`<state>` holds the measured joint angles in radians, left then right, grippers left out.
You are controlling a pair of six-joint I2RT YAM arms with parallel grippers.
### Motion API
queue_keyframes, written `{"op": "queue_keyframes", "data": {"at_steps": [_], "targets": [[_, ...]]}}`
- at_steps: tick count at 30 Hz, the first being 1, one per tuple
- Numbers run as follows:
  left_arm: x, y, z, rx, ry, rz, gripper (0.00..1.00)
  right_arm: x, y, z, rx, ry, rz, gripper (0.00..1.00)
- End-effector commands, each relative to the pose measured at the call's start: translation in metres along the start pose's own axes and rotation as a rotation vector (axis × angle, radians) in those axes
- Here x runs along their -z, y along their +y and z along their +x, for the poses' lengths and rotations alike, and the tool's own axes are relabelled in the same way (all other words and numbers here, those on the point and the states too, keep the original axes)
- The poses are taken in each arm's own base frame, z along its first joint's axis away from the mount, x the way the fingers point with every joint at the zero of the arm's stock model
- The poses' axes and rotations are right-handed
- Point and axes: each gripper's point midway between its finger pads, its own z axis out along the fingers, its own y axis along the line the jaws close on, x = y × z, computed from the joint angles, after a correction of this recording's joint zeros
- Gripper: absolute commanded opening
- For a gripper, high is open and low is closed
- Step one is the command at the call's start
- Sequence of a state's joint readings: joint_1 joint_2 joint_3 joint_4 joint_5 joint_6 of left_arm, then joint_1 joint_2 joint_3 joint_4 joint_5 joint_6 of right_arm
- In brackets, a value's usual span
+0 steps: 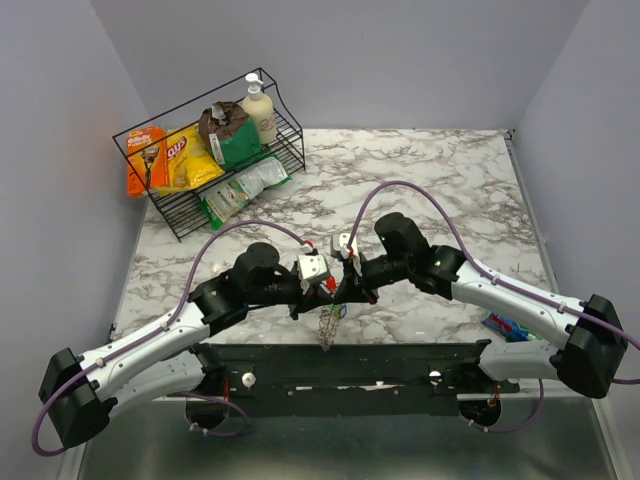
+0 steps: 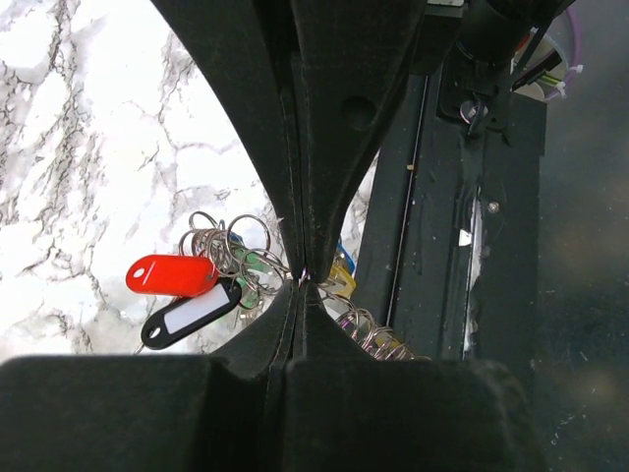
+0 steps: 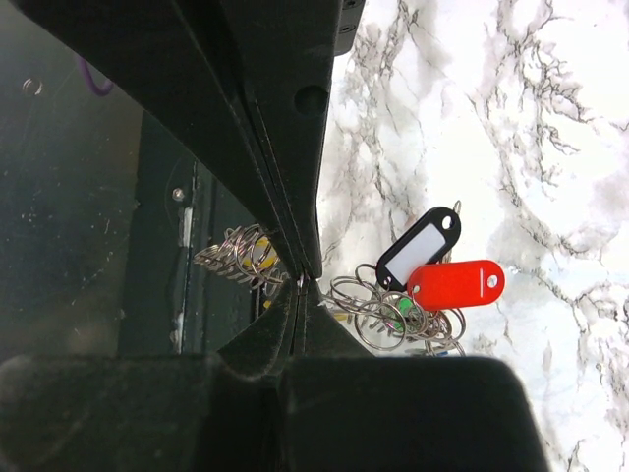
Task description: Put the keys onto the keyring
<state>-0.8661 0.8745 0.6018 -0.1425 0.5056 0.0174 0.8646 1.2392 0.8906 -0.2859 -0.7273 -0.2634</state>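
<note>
My left gripper (image 1: 333,291) and right gripper (image 1: 347,289) meet tip to tip near the table's front edge. Both are shut, and a thin silver wire of the keyring (image 2: 307,276) glints where the tips touch. In the left wrist view, my left gripper (image 2: 303,287) points at the right gripper's fingers (image 2: 324,118). A tangle of silver rings (image 2: 228,251) carries a red tag (image 2: 169,275) and a black tag (image 2: 192,313), and a chain of rings (image 2: 378,339) trails the other way. The right gripper (image 3: 300,282) shows the same red tag (image 3: 455,284) and rings (image 3: 378,310). No key blade shows clearly.
A black wire basket (image 1: 178,222) at the back left holds a yellow chip bag (image 1: 185,155), a bottle (image 1: 260,112) and other packets. A blue packet (image 1: 505,326) lies by the right arm. The black base plate (image 1: 400,360) runs along the front edge.
</note>
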Motion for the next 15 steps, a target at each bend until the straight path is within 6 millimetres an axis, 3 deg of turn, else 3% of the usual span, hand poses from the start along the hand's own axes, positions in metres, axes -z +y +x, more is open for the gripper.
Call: {"op": "queue_keyframes", "data": {"at_steps": [1,7,15], "targets": [[-0.0043,0.0046,-0.0101,-0.029,-0.029,-0.013,0.00,0.0031,0.0082,-0.0207,0.055,-0.065,-0.031,0.00],[-0.0066,0.0109,-0.0118,-0.028,-0.075,-0.049,0.00,0.0044,0.0080,-0.0229,0.053,-0.070,-0.024,0.02],[-0.0037,0.0136,-0.0144,-0.016,-0.203,-0.088,0.00,0.0061,0.0011,-0.0237,0.045,-0.066,0.023,0.27]]}}
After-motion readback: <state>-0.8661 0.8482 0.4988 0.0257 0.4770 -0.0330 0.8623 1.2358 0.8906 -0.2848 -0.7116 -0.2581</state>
